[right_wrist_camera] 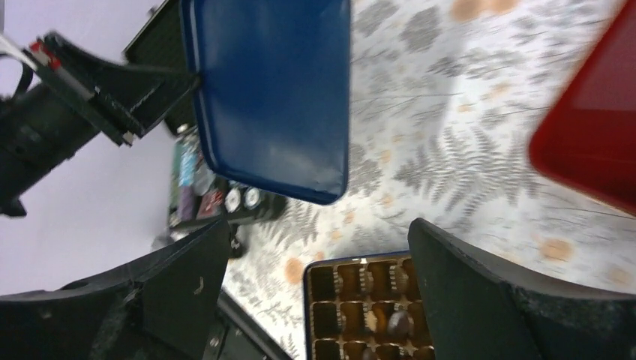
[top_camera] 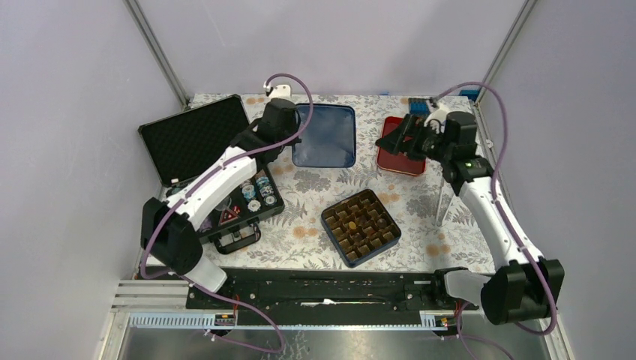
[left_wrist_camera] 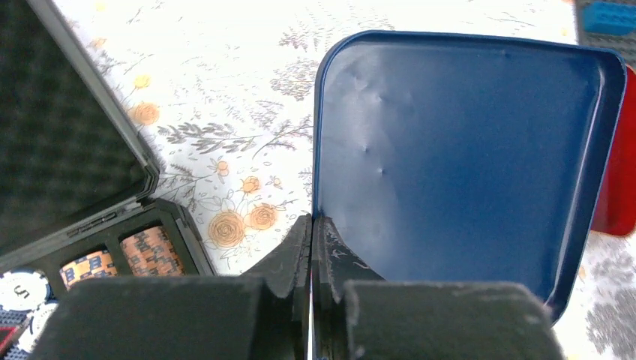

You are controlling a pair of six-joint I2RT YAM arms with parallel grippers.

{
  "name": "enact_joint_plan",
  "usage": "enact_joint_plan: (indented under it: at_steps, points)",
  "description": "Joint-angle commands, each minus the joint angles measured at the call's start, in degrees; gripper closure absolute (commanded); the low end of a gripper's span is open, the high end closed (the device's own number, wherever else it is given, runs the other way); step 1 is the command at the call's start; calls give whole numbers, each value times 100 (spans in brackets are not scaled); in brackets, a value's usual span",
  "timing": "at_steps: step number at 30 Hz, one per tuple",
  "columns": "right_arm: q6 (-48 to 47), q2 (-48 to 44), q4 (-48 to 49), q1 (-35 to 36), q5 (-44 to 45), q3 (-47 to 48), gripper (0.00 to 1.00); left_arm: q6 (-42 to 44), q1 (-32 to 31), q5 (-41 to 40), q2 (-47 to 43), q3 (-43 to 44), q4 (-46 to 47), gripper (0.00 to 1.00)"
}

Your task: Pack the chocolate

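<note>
Case (top_camera: 196, 139): open, at the left of the top view, with chips (top_camera: 259, 191) in its lower half. It is not part of the job.
Left gripper (left_wrist_camera: 311, 221): fingers together, clamped on the left rim of the lid.
Lid (top_camera: 324, 135): blue, upper centre of the top view, hollow side up. It is off the cloth.
Box (top_camera: 375, 251): centre of the top view, below and right of the lid and well apart from it. A brown grid (top_camera: 361, 225) sits inside.
Chocolate (right_wrist_camera: 397, 324): dark lumps seated in cells of the grid, with none seen loose on the cloth. How many cells are filled cannot be told.
Right gripper (right_wrist_camera: 319, 229): fingers wide apart, holding nothing. It overlaps the red tray in the top view; its height above the tray cannot be told.
Red tray (top_camera: 395, 163): upper right of the top view, right of the lid.
Bearing: in the top view the chocolate lies down and right of the left fingers, and down and left of the right fingers.
Axis: the lid edges run square to the frame, while the box sits cornerwise with one corner pointing down. Judged, the lid needs a turn about the vertical before it will seat.
Nearer arm: the right one is nearer the box. The left one has the lid, so closing the box is probably its move.
</note>
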Motion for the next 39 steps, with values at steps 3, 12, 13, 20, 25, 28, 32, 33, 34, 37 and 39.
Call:
enact_joint_plan:
  at_steps: [3,12,13,20,25,28,32,33,34,37,39]
  points:
    - [612,524,1800,299,-1436,-548,4,514,17,1186,-266,373,-89,100]
    - [723,832,2385,347,-2006,-712,4,612,34,2659,-608,450,-338,100]
    - [750,860,2467,351,-2020,-727,4,609,42,2752,-623,455,-336,100]
    - [756,1002,2565,372,-2093,-800,8,552,83,3164,-796,439,-360,100]
    - [1121,912,2950,400,-2319,-904,38,538,123,3343,-839,420,-352,100]
    - [1680,804,3531,400,-2411,-1028,58,533,123,3419,-817,432,-352,100]
    - [1772,581,3455,409,-2293,-986,92,520,123,3335,-744,613,-536,80]
    - [1585,482,3166,418,-2211,-886,99,532,127,3242,-704,720,-669,58]
    - [1245,379,2744,430,-2072,-778,100,548,136,3140,-664,868,-846,32]
    - [-93,65,977,708,-1105,-389,100,614,232,2853,-594,1371,-1454,1]
    - [-1050,-113,274,1161,190,-261,100,498,566,3483,-640,1525,-1635,1]
